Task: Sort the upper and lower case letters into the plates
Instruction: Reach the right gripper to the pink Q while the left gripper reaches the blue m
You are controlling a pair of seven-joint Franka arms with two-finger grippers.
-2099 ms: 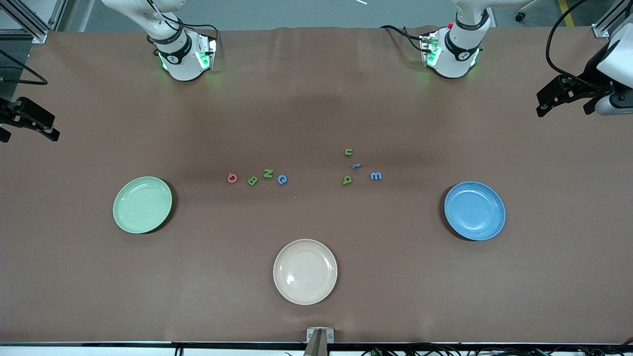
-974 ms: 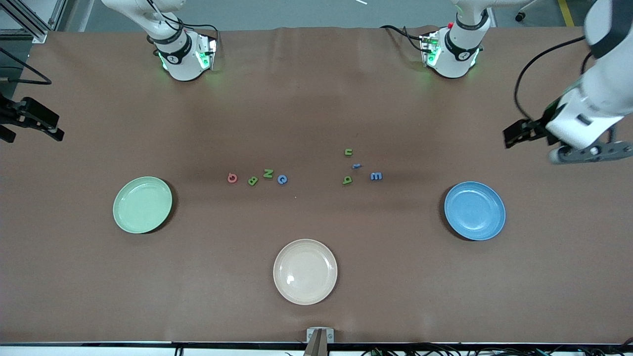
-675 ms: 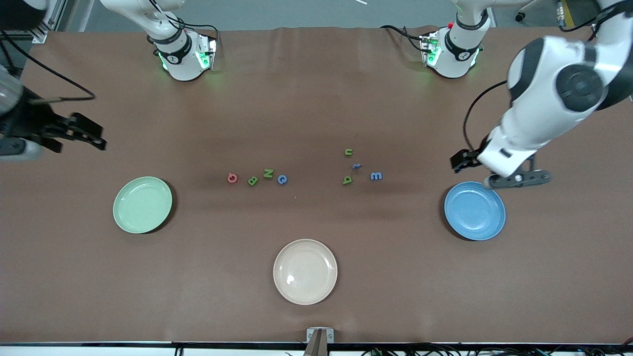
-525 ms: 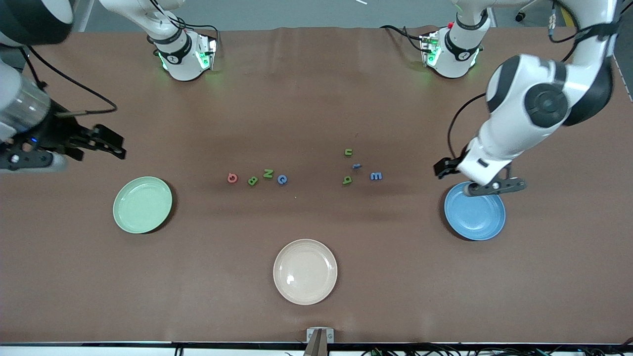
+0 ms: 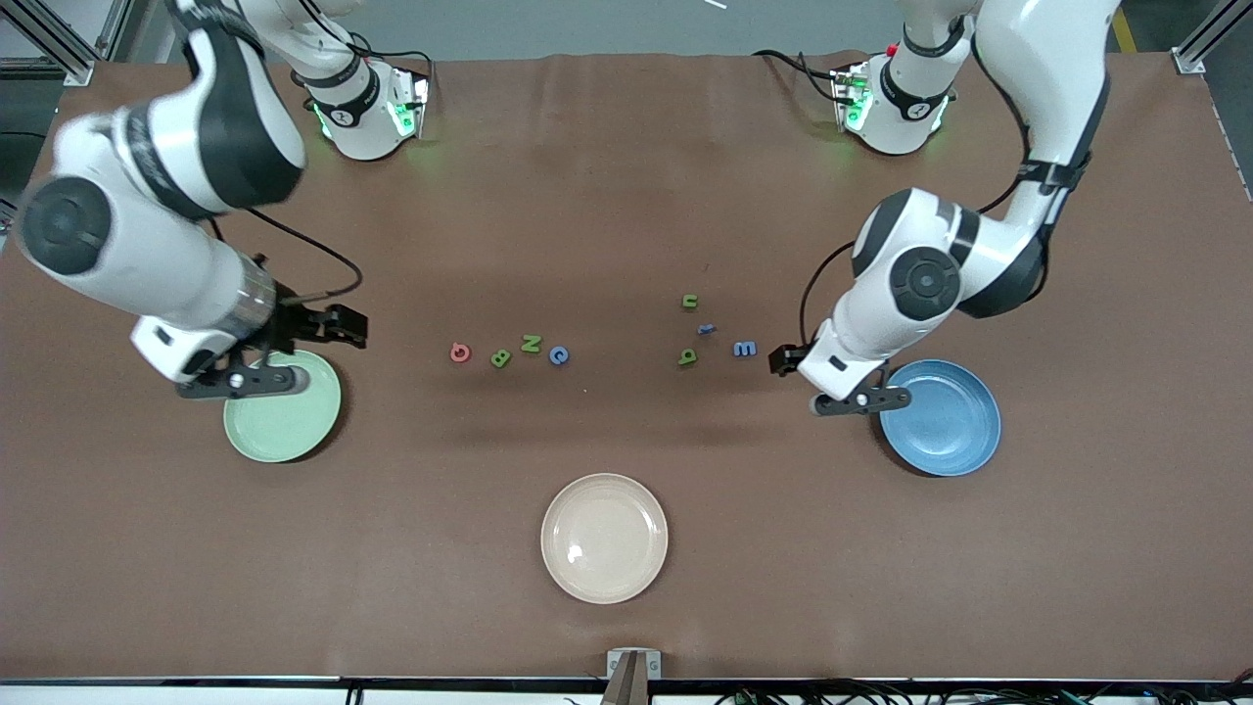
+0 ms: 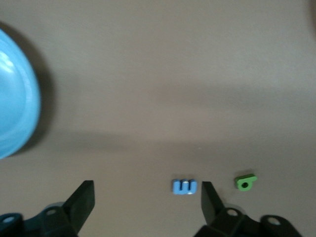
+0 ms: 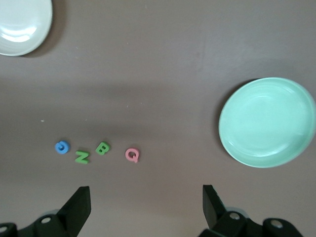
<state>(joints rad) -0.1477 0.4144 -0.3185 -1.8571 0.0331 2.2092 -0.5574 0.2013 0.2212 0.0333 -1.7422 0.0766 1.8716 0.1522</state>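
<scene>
Left end effector [image 5: 850,401]: released, fingers [image 6: 81,200] spread, over the tabletop [image 5: 626,196] beside the blue plate [image 5: 954,431], centre right of the front view.
Right end effector [image 5: 240,382]: released, over the green plate [image 5: 284,426], centre left.
Letters: Q [image 5: 460,352], B [image 5: 500,358], N [image 5: 531,343] and a blue ring-shaped one in a row mid-frame; u [image 5: 690,302], b [image 5: 687,357], m [image 5: 744,349] and a small blue one [image 5: 706,329] toward the blue plate.
Cream plate [image 5: 604,538]: lower centre.

Both my arms reach out over the table — left gripper [image 6: 147,205] and right gripper [image 7: 146,207] spread wide, holding nothing.
</scene>
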